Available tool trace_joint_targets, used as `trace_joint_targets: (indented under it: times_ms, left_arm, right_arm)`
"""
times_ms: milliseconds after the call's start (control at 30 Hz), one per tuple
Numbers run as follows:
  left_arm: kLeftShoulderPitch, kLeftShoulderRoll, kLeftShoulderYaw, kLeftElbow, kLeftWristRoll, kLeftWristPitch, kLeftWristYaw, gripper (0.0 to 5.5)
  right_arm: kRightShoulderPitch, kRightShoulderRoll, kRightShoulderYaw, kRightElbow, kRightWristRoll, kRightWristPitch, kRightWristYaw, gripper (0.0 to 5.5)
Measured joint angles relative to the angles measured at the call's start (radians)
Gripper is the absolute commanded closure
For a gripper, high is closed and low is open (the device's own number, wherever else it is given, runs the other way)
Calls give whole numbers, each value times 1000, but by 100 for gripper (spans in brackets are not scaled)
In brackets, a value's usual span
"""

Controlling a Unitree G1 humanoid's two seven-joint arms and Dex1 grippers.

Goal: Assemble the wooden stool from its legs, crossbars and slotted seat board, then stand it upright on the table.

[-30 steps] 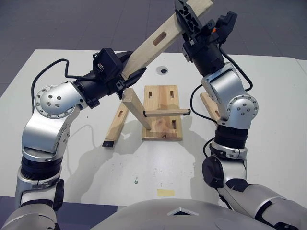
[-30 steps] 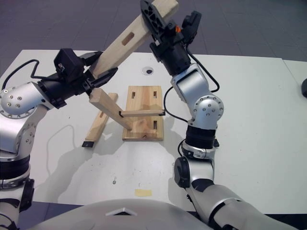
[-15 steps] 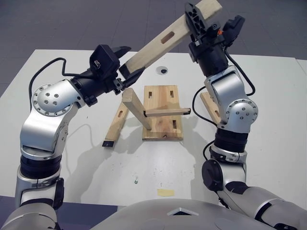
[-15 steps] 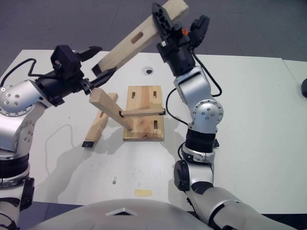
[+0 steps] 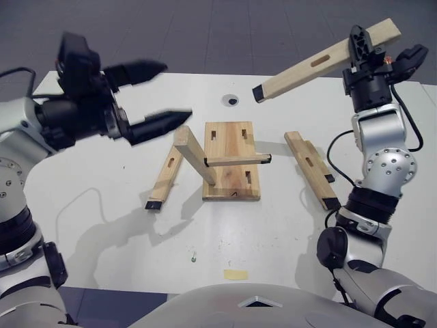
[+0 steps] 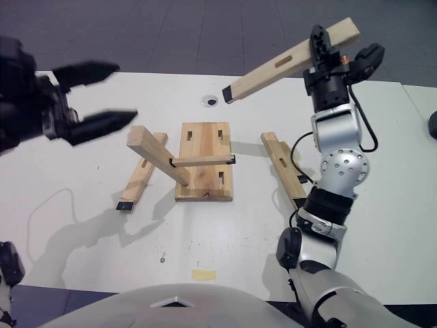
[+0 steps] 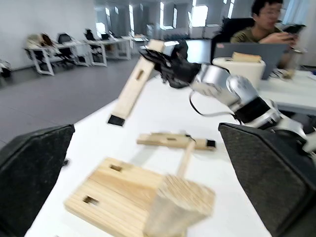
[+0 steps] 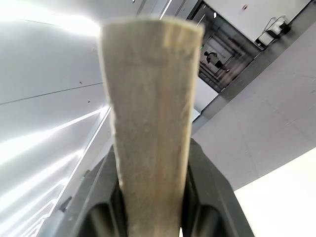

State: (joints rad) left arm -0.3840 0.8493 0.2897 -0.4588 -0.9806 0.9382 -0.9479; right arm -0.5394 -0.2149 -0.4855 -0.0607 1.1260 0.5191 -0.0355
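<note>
Stage: early assembly, judged from the layout; two joints are made and no stool frame exists yet.
Seat board: lies flat at the centre of the table; the slots visible in its upper face are unfilled.
Tilted leg: stands at the left edge of the seat board with its lower end in a slot.
Crossbar: one end is plugged into the tilted leg; the other end hangs free over the right part of the board.
Left-side leg: lies flat on the table just beside the board; unattached.
Right-side leg: lies flat on the table near the board's right side; a narrower piece seems to lie along it, identity uncertain.
Held leg: raised well above the table's far right side, slanting down toward the centre.
Right gripper: fingers clamped on the upper end of the held leg.
Left gripper: fingers spread wide with nothing between them; raised over the left side of the table, pointing toward the tilted leg.
Done: one leg-to-crossbar joint and one leg-to-board joint.
Remaining: join the other three legs and the remaining crossbars; seat the other three legs in the board; stand the stool upright.
</note>
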Motion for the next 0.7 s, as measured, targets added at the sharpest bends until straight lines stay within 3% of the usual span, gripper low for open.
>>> trace_joint_targets:
  times_ms: [100,200,567,700]
  left_arm:
    - [6,10,-90,11,40,-26,-64,33]
    - [6,27,-191,6,132,-83,-102,89]
    - [14,40,-202,-73,165,-124,-103,265]
    - [26,22,-220,-102,200,-148,-42,330]
  right_arm:
    - [10,-18,-5,2,-1,19,16,450]
    - [15,-17,11,1,-4,29,28,450]
    - [46,-17,21,-13,-33,36,36,450]
    - [81,-46,80,-68,-105,34,93,450]
